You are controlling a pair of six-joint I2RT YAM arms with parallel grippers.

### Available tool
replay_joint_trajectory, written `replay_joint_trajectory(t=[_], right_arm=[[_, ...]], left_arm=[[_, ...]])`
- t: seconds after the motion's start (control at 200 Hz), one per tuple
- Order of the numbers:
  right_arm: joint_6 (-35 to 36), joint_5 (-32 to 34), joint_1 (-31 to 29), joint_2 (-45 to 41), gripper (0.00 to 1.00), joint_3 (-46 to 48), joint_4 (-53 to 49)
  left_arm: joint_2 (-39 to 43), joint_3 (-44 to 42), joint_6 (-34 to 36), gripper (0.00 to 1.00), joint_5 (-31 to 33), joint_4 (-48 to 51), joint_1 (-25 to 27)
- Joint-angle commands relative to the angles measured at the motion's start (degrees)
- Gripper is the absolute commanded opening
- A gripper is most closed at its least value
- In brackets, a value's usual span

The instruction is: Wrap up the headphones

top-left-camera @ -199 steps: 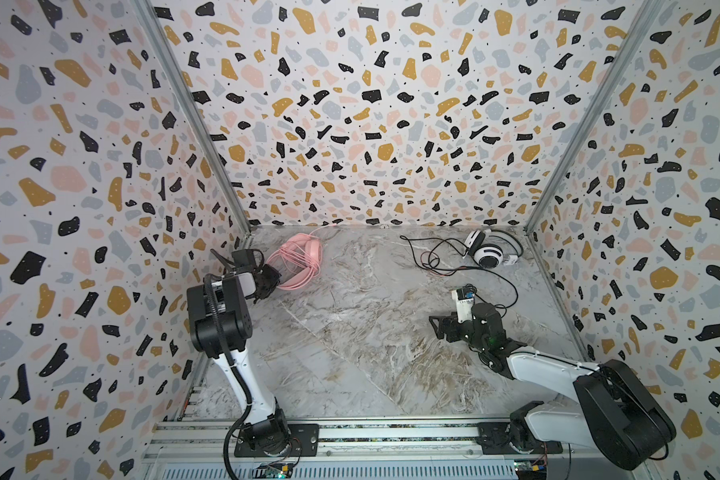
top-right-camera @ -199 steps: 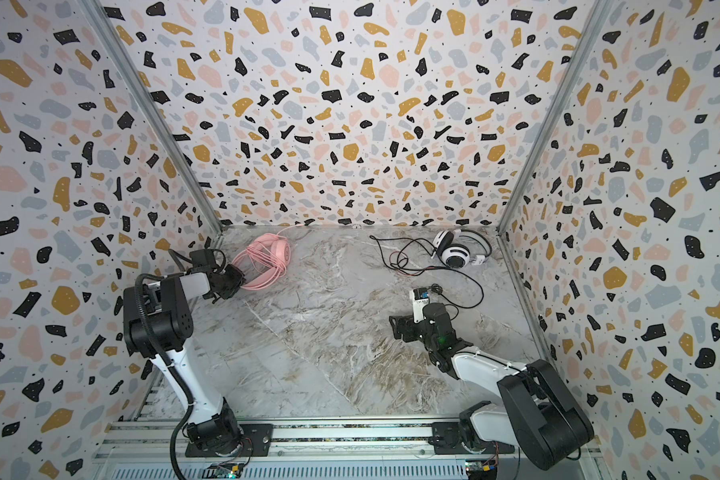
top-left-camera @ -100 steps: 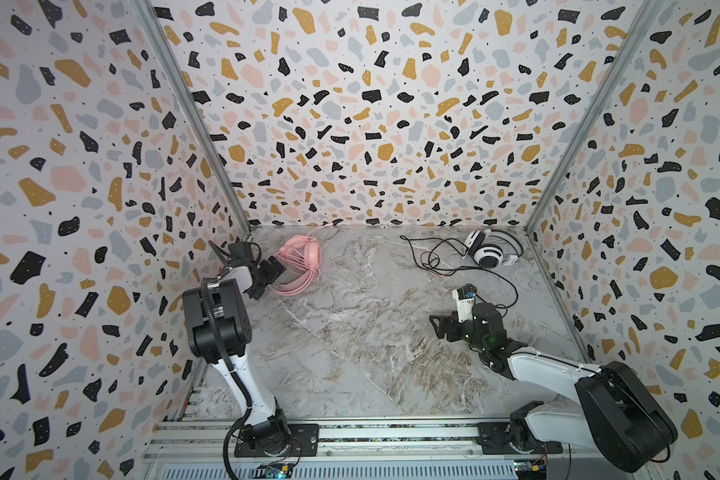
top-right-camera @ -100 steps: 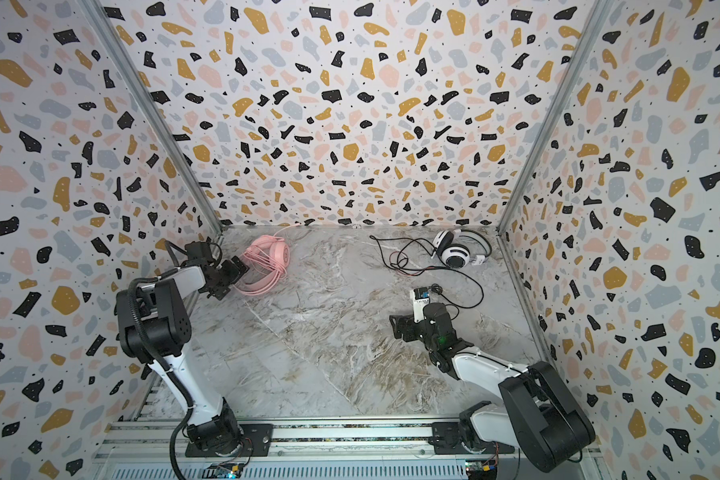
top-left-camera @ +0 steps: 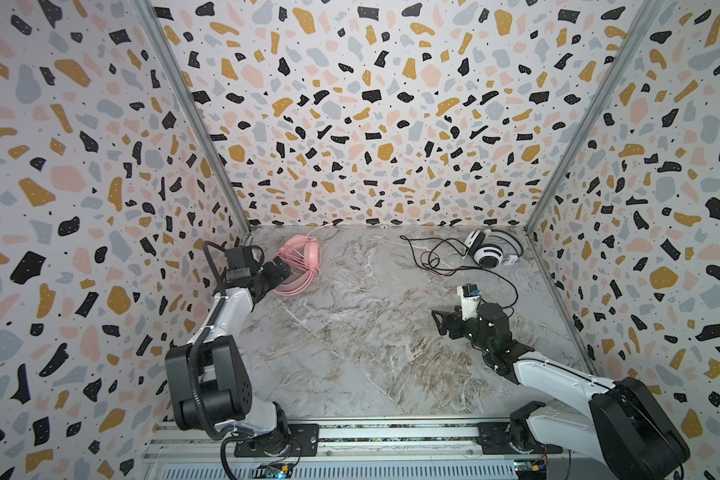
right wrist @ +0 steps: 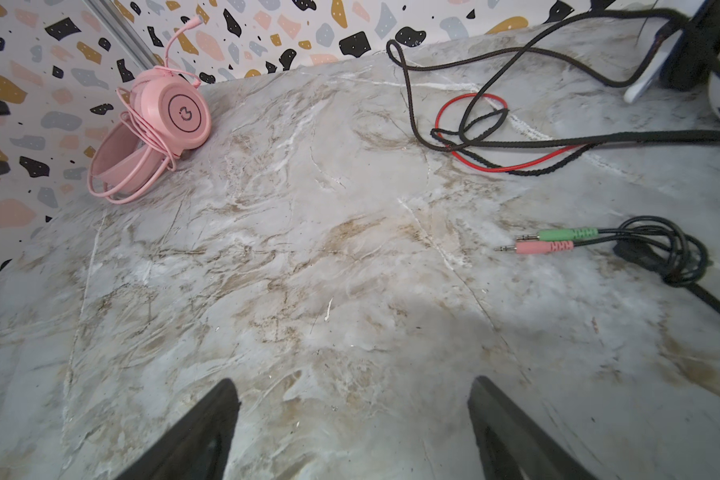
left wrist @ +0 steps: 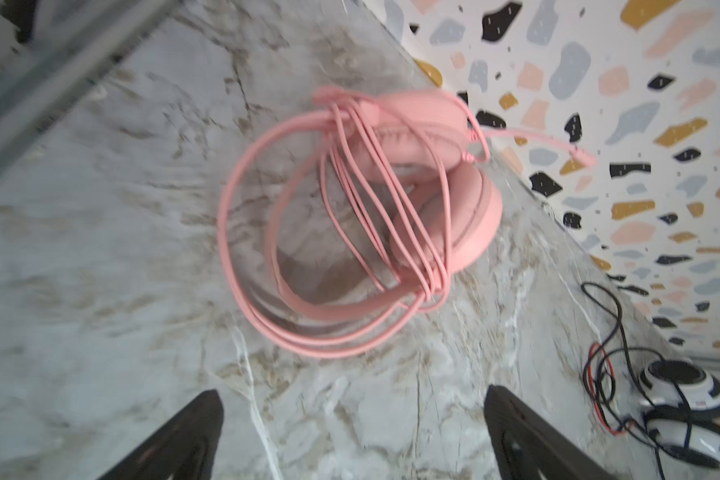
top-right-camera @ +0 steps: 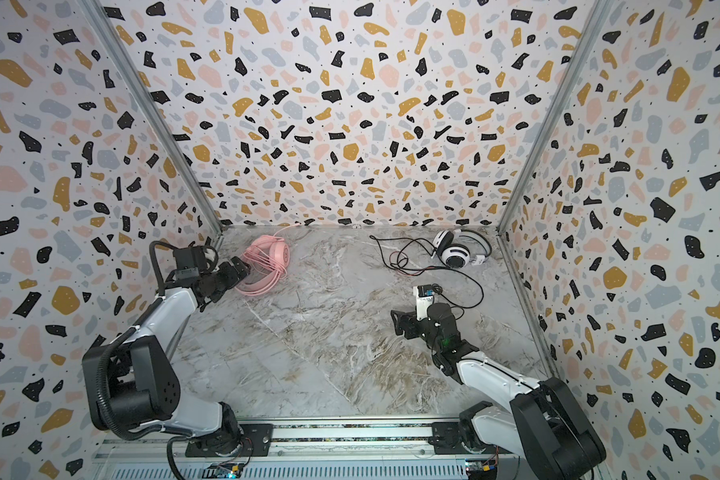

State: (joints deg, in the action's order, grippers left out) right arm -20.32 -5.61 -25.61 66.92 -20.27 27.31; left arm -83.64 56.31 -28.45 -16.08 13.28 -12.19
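Right hand point(top-left-camera: 437, 324) hangs released and empty, jaws wide, low over the right half of the surface point(top-left-camera: 350, 353). Just ahead of it lie the green and pink plugs point(right wrist: 545, 241) beside a small black coil. Beyond, the black and red cords point(top-left-camera: 429, 259) sprawl loose toward the far edge and lead to the white-and-black headset point(top-left-camera: 489, 253) in the far right corner — this arm is plainly the nearer, with nothing between. Left hand point(top-left-camera: 281, 270), also released, sits just beside the pink headset point(top-left-camera: 304, 255) in the far left corner — its pink cord point(left wrist: 362, 199) is already wound round the band.
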Motion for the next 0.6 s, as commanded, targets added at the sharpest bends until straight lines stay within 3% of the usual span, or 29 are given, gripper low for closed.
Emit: replay_joint_trajectory(t=[0.0, 0.11, 0.305, 0.531, 0.596], right_arm=[[-0.1, 0.2, 2.8, 0.9, 0.89, -2.0, -2.7], [-2.0, -3.9, 9.0, 3.7, 0.89, -5.9, -4.6], [-2.5, -7.8, 18.7, 13.1, 0.89, -21.9, -15.3], [-7.3, -6.2, 28.6, 25.8, 0.89, -40.2, -22.0], [-10.5, -2.2, 29.9, 30.3, 0.89, -46.1, -24.4]], left_arm=[[3.7, -3.1, 2.6, 0.99, -2.9, -0.7, 1.1], [7.2, -6.5, 4.6, 0.99, -4.1, -0.4, 2.0], [9.4, -7.3, 7.1, 0.99, -6.8, 1.3, 2.4], [11.0, -7.5, 8.3, 0.98, -9.1, 1.9, 2.4], [13.1, -7.7, 8.5, 0.98, -7.0, 2.2, 2.4]])
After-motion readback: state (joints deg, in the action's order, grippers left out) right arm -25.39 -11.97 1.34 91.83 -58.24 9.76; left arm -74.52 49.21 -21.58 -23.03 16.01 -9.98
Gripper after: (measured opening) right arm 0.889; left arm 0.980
